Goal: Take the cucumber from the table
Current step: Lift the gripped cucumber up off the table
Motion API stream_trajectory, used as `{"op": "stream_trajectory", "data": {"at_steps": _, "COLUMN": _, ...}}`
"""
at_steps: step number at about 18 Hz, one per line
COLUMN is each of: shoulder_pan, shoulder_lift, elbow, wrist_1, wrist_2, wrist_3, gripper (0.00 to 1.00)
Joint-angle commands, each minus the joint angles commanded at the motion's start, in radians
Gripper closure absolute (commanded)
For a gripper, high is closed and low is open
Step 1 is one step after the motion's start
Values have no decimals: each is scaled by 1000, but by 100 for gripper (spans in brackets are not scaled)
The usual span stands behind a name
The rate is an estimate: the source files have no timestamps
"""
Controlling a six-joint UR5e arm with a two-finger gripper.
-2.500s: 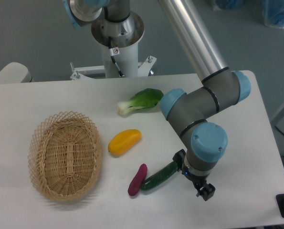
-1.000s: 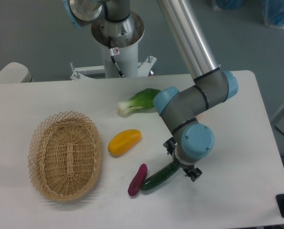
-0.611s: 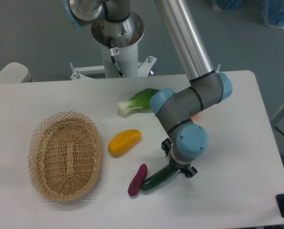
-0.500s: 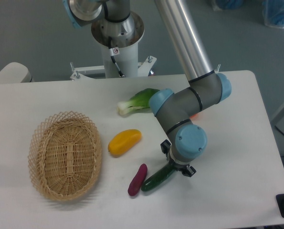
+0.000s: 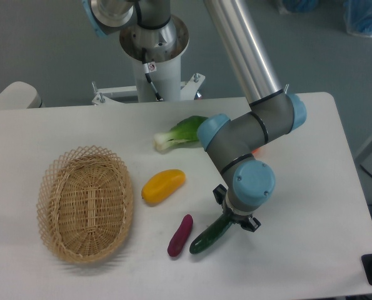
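The dark green cucumber (image 5: 208,237) lies slanted on the white table (image 5: 317,194), lower left of centre-right. Its upper right end runs up between the two fingers of my gripper (image 5: 234,214), which points down over it from the blue wrist. The jaws look shut on that end of the cucumber. The wrist housing hides the contact itself, and I cannot tell whether the lower end still touches the table.
A small purple eggplant-like piece (image 5: 180,235) lies just left of the cucumber. A yellow pepper (image 5: 163,185) sits above it, a bok choy (image 5: 179,133) further back, and a wicker basket (image 5: 85,203) on the left. The robot base (image 5: 153,44) stands behind the table.
My gripper swung in from the right over the cucumber's upper end and closed around it. In the last half second the cucumber shifted slightly right and turned steeper, away from the purple piece.
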Motion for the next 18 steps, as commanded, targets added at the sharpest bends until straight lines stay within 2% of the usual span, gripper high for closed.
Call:
{"op": "stream_trajectory", "data": {"at_steps": 3, "shoulder_pan": 6, "shoulder_lift": 2, "elbow": 69, "wrist_1": -86, "wrist_2": 6, "wrist_3": 18, "gripper": 95}}
{"op": "stream_trajectory", "data": {"at_steps": 5, "shoulder_pan": 6, "shoulder_lift": 0, "elbow": 107, "wrist_1": -118, "wrist_2": 6, "wrist_3": 34, "gripper": 95}}
{"op": "stream_trajectory", "data": {"at_steps": 7, "shoulder_pan": 15, "shoulder_lift": -1, "elbow": 152, "wrist_1": -123, "wrist_2": 2, "wrist_3": 75, "gripper": 95}}
{"op": "stream_trajectory", "data": {"at_steps": 13, "shoulder_pan": 17, "shoulder_lift": -31, "elbow": 235, "wrist_1": -137, "wrist_2": -72, "wrist_3": 72, "gripper": 94}}
{"op": "stream_trajectory", "data": {"at_steps": 18, "shoulder_pan": 5, "shoulder_lift": -58, "elbow": 253, "wrist_1": -135, "wrist_2": -66, "wrist_3": 68, "gripper": 94}}
